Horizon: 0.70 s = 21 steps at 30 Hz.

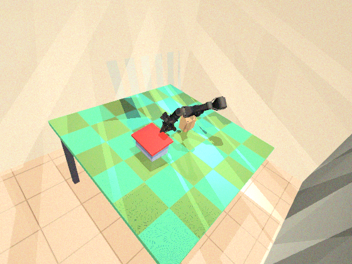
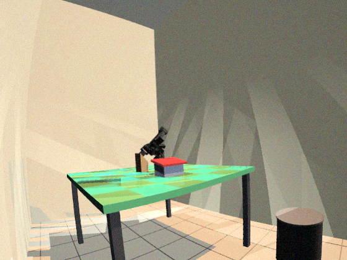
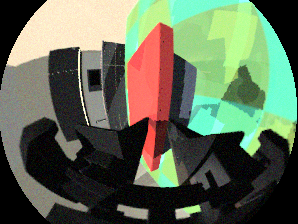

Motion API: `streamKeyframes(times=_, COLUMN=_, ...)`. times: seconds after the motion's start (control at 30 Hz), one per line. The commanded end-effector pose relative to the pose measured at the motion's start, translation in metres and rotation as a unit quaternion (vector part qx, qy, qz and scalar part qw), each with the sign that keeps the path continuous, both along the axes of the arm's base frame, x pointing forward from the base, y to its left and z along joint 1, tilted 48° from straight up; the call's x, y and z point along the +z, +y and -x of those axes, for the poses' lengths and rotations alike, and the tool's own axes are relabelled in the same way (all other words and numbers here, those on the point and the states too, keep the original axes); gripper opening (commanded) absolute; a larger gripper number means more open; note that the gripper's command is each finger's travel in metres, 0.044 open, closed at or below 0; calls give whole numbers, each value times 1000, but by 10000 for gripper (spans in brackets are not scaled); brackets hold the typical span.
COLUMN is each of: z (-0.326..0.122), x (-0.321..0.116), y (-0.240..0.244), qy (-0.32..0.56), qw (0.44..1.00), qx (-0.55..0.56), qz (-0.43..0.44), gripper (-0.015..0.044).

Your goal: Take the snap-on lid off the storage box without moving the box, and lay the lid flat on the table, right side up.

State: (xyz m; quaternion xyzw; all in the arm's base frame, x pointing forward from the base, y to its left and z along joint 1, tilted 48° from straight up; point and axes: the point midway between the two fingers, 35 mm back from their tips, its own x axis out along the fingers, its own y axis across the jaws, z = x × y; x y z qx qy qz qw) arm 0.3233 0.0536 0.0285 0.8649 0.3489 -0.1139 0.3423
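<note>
The red lid lies right side up and about level on top of the storage box. The blue-grey storage box stands upright on the table, its side walls showing below the lid's overhanging rim. My gripper is shut on the edge of the lid, at the side toward the arm. The wrist view shows the red rim between the fingertips. The seam under the lid is too small to tell whether it is fully seated.
A tan wooden block stands on the table under the arm, near the gripper and beside the box. A dark round stand is on the floor beyond the table.
</note>
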Motion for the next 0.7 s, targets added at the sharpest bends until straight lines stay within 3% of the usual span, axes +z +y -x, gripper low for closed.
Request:
streamKeyframes(times=0.0, z=-3, x=6, y=-5, qy=-5, qw=1000, qx=-1, qz=2, gripper=0)
streamKeyframes(times=0.67, z=-12, x=24, y=-24, qy=-5, qw=1000, qx=-1, qz=2, gripper=0)
